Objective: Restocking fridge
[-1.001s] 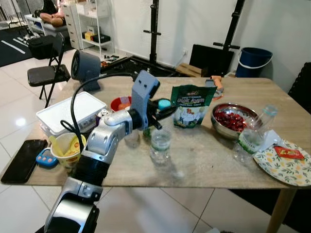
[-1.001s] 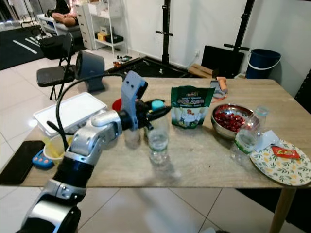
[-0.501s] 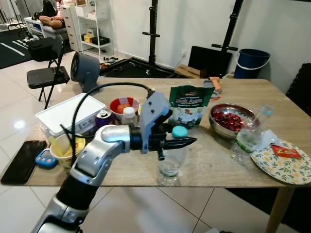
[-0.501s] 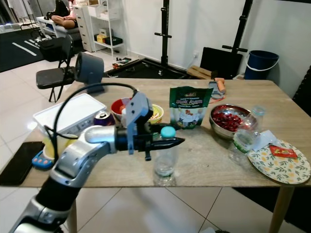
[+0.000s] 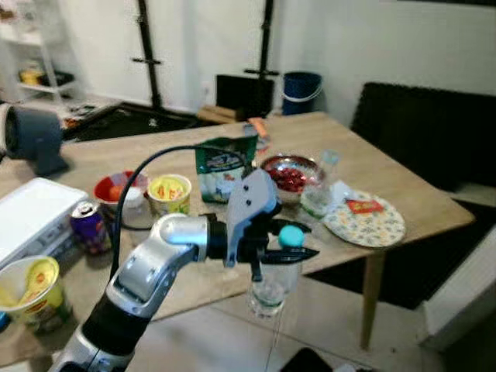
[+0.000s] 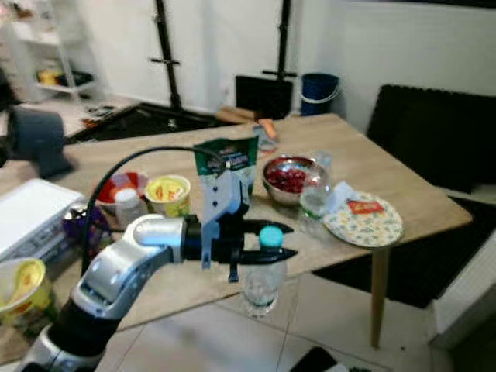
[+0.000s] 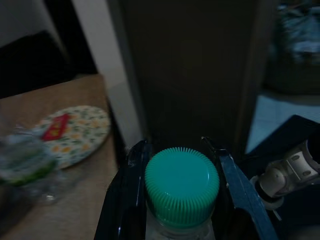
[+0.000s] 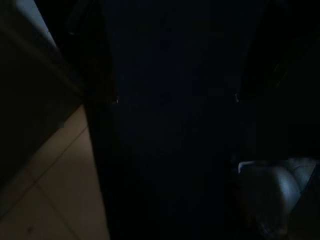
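A clear water bottle (image 5: 271,284) with a teal cap (image 5: 291,235) hangs upright in front of the wooden table's near edge (image 5: 194,280), over the tiled floor. My left gripper (image 5: 298,242) is shut on its neck just under the cap, arm stretched forward. In the left wrist view the cap (image 7: 182,184) sits between the two black fingers (image 7: 134,190). The right wrist view is very dark and my right arm is moving.
On the table stand a green snack bag (image 5: 221,167), a steel bowl of red fruit (image 5: 288,174), a second bottle (image 5: 318,198), a patterned plate (image 5: 364,221), a yellow bowl (image 5: 169,190), a can (image 5: 89,225) and a white box (image 5: 31,217). Dark foam mats lean against the wall to the right.
The whole view has swung to the right. My left gripper has brought the bottle out past the table's near edge.
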Motion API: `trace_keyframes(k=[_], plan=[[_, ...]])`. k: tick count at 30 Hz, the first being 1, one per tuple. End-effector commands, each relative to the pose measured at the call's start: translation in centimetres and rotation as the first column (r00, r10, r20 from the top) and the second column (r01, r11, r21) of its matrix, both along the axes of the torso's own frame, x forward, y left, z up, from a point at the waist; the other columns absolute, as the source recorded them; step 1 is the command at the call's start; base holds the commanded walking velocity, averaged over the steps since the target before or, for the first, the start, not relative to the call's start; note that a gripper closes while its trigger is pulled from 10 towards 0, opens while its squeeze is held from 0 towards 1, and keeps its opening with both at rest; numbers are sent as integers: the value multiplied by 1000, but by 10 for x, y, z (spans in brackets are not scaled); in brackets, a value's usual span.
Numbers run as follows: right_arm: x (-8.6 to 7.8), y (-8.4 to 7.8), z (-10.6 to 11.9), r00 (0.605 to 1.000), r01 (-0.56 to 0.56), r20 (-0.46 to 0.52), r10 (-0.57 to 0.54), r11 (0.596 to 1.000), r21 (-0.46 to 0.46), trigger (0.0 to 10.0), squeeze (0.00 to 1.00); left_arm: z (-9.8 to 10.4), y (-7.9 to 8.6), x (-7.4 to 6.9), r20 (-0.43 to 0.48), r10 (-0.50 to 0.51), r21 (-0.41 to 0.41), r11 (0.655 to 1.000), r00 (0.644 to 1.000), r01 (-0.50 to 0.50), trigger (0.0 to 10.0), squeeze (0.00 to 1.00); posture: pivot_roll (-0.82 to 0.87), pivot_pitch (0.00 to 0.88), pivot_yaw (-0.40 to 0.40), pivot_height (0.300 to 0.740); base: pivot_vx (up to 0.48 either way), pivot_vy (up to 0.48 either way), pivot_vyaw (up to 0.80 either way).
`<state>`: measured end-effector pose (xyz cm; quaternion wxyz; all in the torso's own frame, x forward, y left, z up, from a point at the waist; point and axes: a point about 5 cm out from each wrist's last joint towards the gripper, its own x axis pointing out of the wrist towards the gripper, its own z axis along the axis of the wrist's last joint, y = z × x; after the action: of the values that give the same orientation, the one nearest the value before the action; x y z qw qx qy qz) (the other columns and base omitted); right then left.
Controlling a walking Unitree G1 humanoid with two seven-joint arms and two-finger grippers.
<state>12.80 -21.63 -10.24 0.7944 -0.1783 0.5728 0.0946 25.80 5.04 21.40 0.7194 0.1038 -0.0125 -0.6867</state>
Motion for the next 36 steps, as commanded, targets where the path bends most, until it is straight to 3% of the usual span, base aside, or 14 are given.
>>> trace_keyframes(k=[1, 21, 31, 36], plan=[[2, -1, 1, 1000, -6, -3, 6, 1000, -5, 10000, 0, 0, -1, -3, 1, -19, 13, 1000, 1000, 19, 10000, 0, -62, 0, -13, 740, 0, 0, -788], [0, -3, 0, 1000, -3, -13, 3, 1000, -22, 10000, 0, -26, -11, -2, -22, 2, 94, 996, 1000, 0, 10000, 0, -65, 0, -7, 740, 0, 0, -788], [-4, -8, 0, 1000, 9, -29, -11, 998, -58, 10000, 0, -52, -27, -9, -63, 2, 122, 993, 998, 6, 10000, 0, -64, 0, -6, 740, 0, 0, -788], [-5, -9, 0, 999, 11, -31, -13, 998, -64, 10000, 0, -55, -31, -10, -63, 1, 122, 992, 998, 7, 10000, 0, -63, 0, -7, 740, 0, 0, -798]])
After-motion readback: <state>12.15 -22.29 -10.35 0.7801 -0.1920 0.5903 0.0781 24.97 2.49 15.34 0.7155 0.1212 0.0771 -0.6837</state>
